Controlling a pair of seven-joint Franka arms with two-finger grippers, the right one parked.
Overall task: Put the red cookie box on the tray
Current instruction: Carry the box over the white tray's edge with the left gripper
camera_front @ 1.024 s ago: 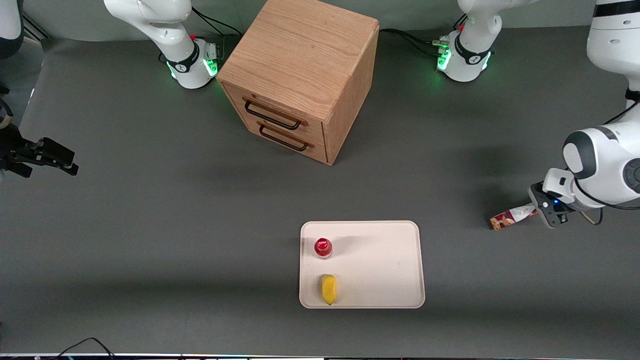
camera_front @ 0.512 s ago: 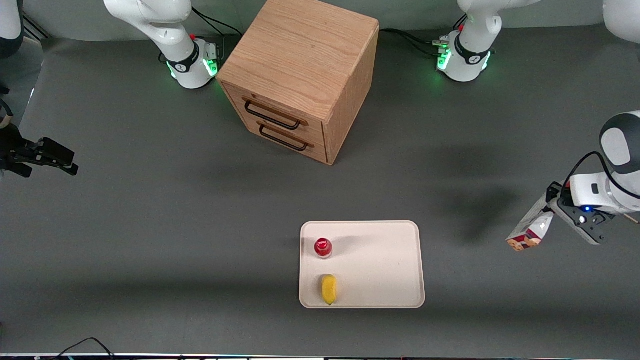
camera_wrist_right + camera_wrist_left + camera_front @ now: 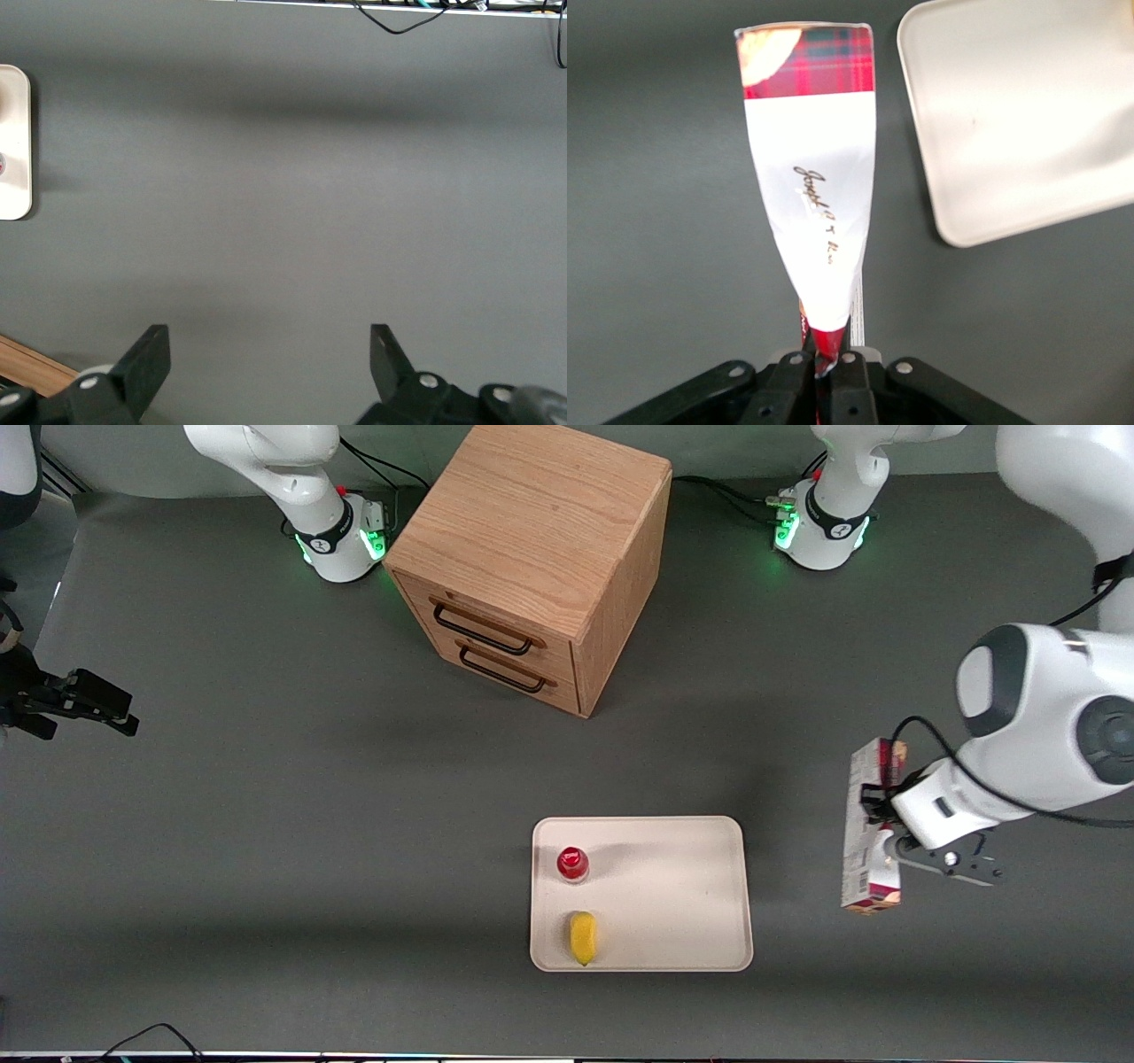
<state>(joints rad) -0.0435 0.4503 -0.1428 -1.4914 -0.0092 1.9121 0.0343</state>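
Gripping the long slim red cardboard cookie box near its middle, the tool may let it swing and miss the flat cream-white tray.

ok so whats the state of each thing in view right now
red cookie box: held off the table, beside the tray, not on it
hand: shut on the box near its middle
tray: flat on the table, holding bottle and yellow item
red-capped bottle: upright on tray
yellow item: lying on tray
cabinet: both drawers shut
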